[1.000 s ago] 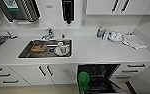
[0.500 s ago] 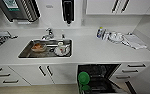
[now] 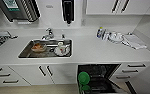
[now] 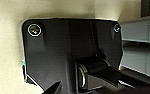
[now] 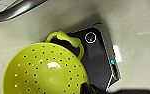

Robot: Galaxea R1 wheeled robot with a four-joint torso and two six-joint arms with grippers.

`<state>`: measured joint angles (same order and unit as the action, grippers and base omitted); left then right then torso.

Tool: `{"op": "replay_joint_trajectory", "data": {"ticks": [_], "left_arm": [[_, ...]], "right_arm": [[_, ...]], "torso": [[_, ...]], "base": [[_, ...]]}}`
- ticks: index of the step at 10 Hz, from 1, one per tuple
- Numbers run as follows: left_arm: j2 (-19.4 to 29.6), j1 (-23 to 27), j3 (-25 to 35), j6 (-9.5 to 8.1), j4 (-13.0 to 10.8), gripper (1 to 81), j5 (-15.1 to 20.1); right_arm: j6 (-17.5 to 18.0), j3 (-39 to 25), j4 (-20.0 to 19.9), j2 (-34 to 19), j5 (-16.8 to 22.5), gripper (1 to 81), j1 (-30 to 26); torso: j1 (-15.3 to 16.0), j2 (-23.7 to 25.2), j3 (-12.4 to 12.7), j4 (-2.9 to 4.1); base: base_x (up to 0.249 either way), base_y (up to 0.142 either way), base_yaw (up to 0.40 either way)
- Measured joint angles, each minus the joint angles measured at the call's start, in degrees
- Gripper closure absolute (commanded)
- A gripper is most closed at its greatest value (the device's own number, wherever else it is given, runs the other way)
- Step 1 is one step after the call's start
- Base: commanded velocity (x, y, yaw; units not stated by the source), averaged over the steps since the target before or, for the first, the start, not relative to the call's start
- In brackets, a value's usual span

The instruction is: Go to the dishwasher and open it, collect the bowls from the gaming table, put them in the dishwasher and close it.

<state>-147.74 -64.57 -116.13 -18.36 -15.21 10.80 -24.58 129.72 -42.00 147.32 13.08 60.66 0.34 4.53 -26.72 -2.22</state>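
The dishwasher (image 3: pixel 101 75) stands open under the white counter, its dark racked inside showing. A round green bowl (image 3: pixel 83 77) sits at its left edge, with another green shape (image 3: pixel 85 87) just below it. In the right wrist view a yellow-green bowl with small holes and a loop handle (image 5: pixel 46 72) hangs over the beige floor. My right gripper (image 5: pixel 91 89) holds it at the rim. The left wrist view has the robot's dark plate over beige floor beside grey cabinet fronts (image 4: pixel 141 37). The gaming table is out of view.
A steel sink (image 3: pixel 26 53) in the counter holds an orange dish (image 3: pixel 38 47) and white crockery (image 3: pixel 61 49). Bottles and white dishes (image 3: pixel 114 37) and a folded cloth (image 3: pixel 134 42) lie at the counter's right. A white cupboard door and white drawers (image 3: pixel 6 76) flank the dishwasher.
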Motion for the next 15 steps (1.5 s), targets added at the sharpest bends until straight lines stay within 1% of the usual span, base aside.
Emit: {"op": "replay_joint_trajectory", "data": {"ticks": [1, 3, 4, 5, 6, 8, 9, 12, 15], "left_arm": [[-1.16, -0.85, -0.57, 0.34, -0.02, 1.0, -0.28], [-3.23, -1.85, -4.35, 1.11, -0.07, 1.0, -0.33], [-4.72, -2.23, -7.39, 1.91, -0.16, 1.0, -0.33], [-6.47, -2.60, -10.08, 2.29, -0.22, 1.0, -0.46], [-8.30, -3.25, -12.26, 3.32, -0.27, 1.0, -0.57], [-11.01, -5.07, -14.99, 3.95, -0.29, 1.0, -0.77], [-11.67, -5.49, -15.93, 4.80, -0.29, 1.0, -0.69], [-12.50, -5.33, -16.46, 5.02, -0.35, 1.0, -1.00], [-13.13, -5.46, -17.16, 5.13, -0.40, 1.0, -1.00]], "right_arm": [[-0.01, -0.12, -0.54, -0.60, 0.69, 81.1, -0.85], [0.00, -0.48, -1.94, -1.97, 2.24, 81.1, -2.51], [0.00, -0.78, -2.77, -2.43, 3.07, 81.1, -4.11], [0.00, -1.30, -3.58, -2.58, 3.93, 81.1, -5.53], [-0.01, -1.79, -4.66, -3.04, 5.30, 81.1, -6.75], [-0.01, -2.73, -5.92, -4.83, 6.34, 81.1, -8.27], [-0.01, -3.25, -6.45, -5.46, 6.57, 81.1, -9.03], [-0.01, -5.35, -8.87, -6.25, 9.85, 81.1, -11.72], [-0.12, -5.55, -10.68, -7.77, 11.61, 81.1, -13.70]], "torso": [[0.00, 0.00, 0.00, -0.02], [0.00, 0.00, 0.00, -0.02], [0.00, 0.00, 0.00, -0.02], [0.00, 0.00, 0.00, 0.00], [0.00, 0.00, 0.00, -0.02], [0.00, 0.00, 0.00, 0.00], [0.00, 0.00, 0.00, 0.00], [0.00, 0.00, 0.00, -0.02], [0.00, 0.00, 0.00, 0.00]], "base": [[0.000, 0.000, 0.000], [0.000, 0.000, 0.000], [0.000, 0.000, 0.000], [0.000, 0.000, 0.000], [0.000, 0.000, 0.000], [0.000, 0.000, 0.000], [0.000, 0.000, 0.000], [0.000, 0.000, 0.000], [0.000, 0.000, 0.000]]}}
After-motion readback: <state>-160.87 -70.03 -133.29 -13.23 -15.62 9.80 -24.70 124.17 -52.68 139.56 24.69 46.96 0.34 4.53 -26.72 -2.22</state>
